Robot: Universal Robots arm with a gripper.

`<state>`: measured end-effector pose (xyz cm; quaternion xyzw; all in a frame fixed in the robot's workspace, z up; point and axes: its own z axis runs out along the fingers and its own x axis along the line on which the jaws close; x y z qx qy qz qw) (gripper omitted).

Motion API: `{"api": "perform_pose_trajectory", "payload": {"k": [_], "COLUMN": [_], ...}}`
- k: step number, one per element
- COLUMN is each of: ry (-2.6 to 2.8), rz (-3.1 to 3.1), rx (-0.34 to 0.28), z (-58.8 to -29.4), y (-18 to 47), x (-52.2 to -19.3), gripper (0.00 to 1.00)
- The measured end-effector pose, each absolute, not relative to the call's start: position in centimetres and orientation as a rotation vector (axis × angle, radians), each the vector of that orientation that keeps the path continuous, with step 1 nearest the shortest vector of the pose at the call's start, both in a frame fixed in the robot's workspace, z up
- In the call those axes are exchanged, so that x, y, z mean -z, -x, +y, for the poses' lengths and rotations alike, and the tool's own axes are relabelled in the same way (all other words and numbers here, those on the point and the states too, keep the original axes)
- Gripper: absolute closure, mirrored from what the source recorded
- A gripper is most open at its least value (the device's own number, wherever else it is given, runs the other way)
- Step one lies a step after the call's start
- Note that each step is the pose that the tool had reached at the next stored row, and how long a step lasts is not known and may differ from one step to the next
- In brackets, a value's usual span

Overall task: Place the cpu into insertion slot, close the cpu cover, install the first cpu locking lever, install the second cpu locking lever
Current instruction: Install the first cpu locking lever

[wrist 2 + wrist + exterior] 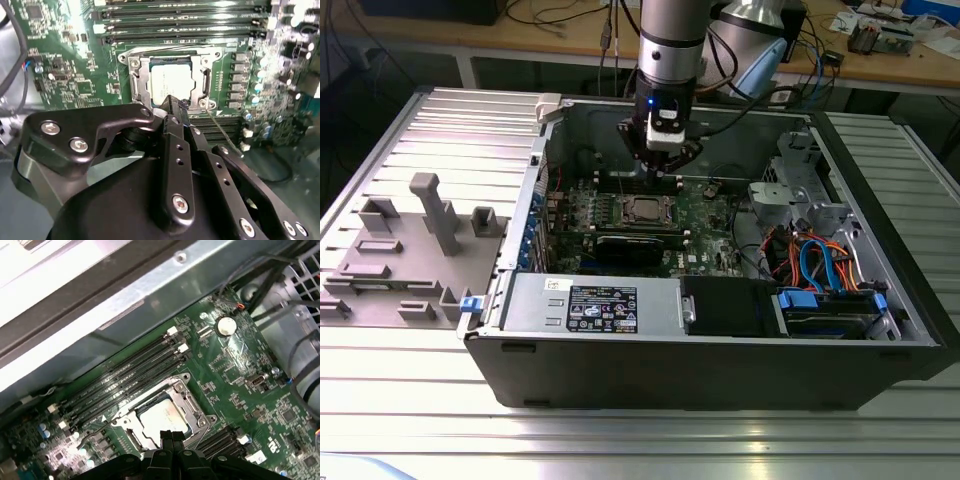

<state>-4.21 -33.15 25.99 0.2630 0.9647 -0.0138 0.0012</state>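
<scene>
The tool (pixel 172 106) is clenched, its tips together with nothing visible between them, at the near edge of the cpu cover (pixel 141 80). Just beyond the tips the cpu (pixel 169 82) lies seated, pale and flat, framed by that cover. If the tool comes down skewed, it would likely slip off the thin locking lever (pixel 223 131) beside it and scrape the green board (pixel 75 75).

We see a silver-grey cylindrical arm (pixel 672 30) with a black band and a small blue light (pixel 651 101) above a white block (pixel 665 125), ending in a matte black gripper (pixel 172 102) whose angular linkage plates carry bright round screw heads (pixel 180 202) and whose narrow fingers (pixel 173 127) show small drilled holes.
</scene>
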Motion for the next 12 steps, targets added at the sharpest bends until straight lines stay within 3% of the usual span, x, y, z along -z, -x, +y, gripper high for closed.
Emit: {"api": "perform_pose_trajectory", "payload": {"k": [12], "ry": [-0.393], "rz": [3.11], "rx": [0.043], "z": [-33.15], "y": [4.21], "x": [-25.99], "gripper": [0.89]}}
